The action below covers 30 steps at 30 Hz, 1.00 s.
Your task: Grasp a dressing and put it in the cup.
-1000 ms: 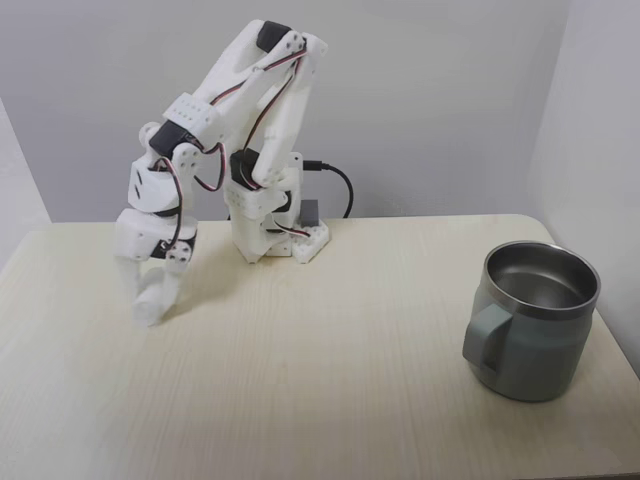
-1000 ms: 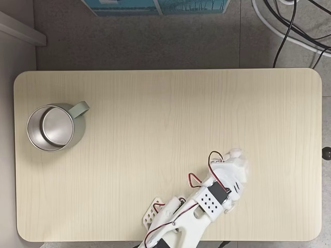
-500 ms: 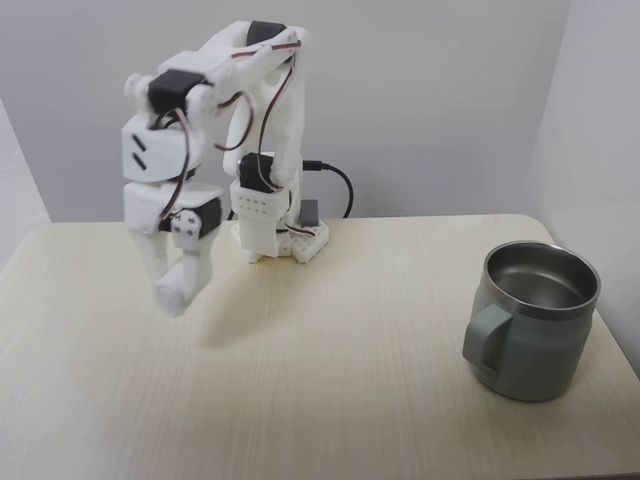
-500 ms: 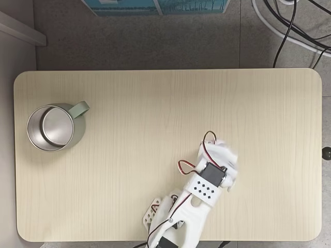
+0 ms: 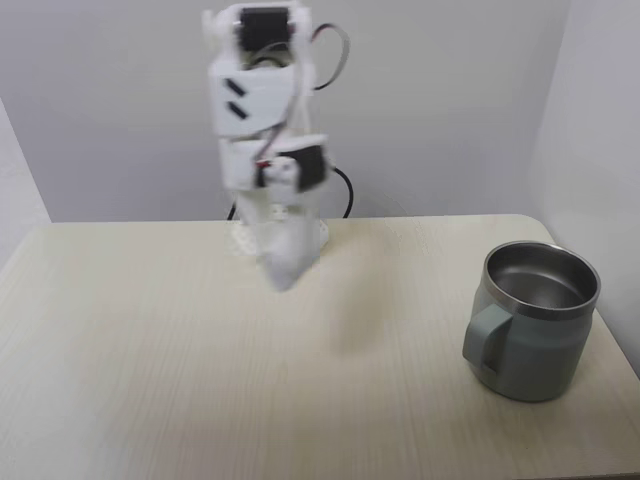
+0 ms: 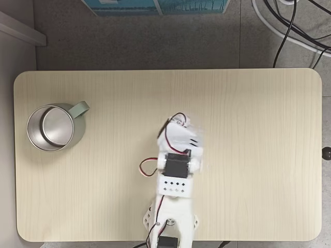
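The grey-green cup [image 5: 535,330] stands at the table's right end in a fixed view and at the left end, handle to the upper right, in the top-down fixed view [image 6: 51,127]. Its steel inside holds nothing. My white gripper [image 5: 283,262] hangs blurred above the middle of the table, in front of the arm's base, far left of the cup. A soft white shape at its tip looks like the dressing [image 5: 280,274], held between shut fingers. From above, the gripper [image 6: 181,135] covers the dressing.
The light wooden table [image 6: 258,103] has rounded corners and ends close behind the cup. The arm's base [image 6: 168,225] sits at one long edge. Cables [image 6: 289,26] and a blue box [image 6: 155,6] lie on the floor beyond the table.
The arm lifted the gripper off the table with the white roll, then swung it toward the table's middle, nearer the cup. The cup has not moved.
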Motion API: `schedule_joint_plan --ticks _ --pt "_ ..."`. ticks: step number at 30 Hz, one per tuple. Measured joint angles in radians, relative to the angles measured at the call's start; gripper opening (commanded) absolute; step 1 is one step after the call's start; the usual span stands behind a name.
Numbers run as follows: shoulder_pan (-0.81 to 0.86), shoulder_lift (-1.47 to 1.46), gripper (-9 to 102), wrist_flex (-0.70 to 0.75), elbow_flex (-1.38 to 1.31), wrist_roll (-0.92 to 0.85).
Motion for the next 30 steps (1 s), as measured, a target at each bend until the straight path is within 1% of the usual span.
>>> schedule_joint_plan --ticks 6,12,18,25,30 --pt "-0.222 0.101 0 0.017 0.132 0.278" --pt "-0.403 0.141 0 -0.02 0.19 0.442" --pt "-0.543 0.252 0 -0.061 0.285 0.528" --pt "-0.617 0.428 0 -0.066 0.449 0.571" --pt "-0.653 0.482 0 -0.084 0.479 0.584"
